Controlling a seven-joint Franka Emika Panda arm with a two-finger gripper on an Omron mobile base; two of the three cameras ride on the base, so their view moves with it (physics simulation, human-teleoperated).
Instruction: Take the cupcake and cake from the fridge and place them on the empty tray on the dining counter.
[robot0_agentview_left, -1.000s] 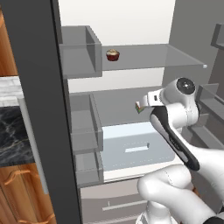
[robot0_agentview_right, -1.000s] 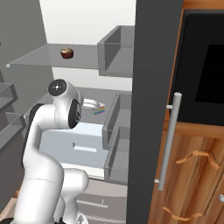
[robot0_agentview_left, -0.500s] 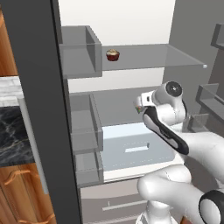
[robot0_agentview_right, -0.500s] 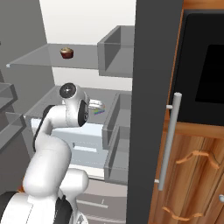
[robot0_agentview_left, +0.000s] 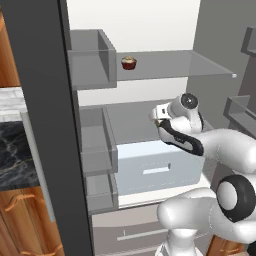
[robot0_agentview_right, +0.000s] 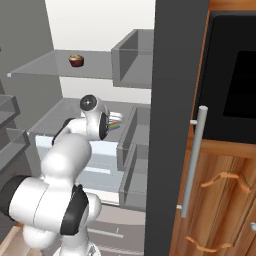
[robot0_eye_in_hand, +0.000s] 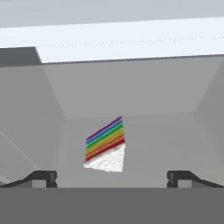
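The cake (robot0_eye_in_hand: 106, 146), a wedge with rainbow layers on its side and white on top, sits on the fridge's (robot0_agentview_left: 150, 30) middle shelf (robot0_eye_in_hand: 144, 131), ahead of the gripper (robot0_eye_in_hand: 112, 177) and clear of it. Jaws are spread wide, holding nothing. The cupcake (robot0_agentview_left: 129, 62) is up on the glass shelf (robot0_agentview_left: 190, 62) above.

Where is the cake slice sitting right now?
The rainbow-layered, white-topped cake slice lies on the fridge's grey middle shelf, one level below the cupcake's shelf, straight ahead of the open gripper in the hand view.
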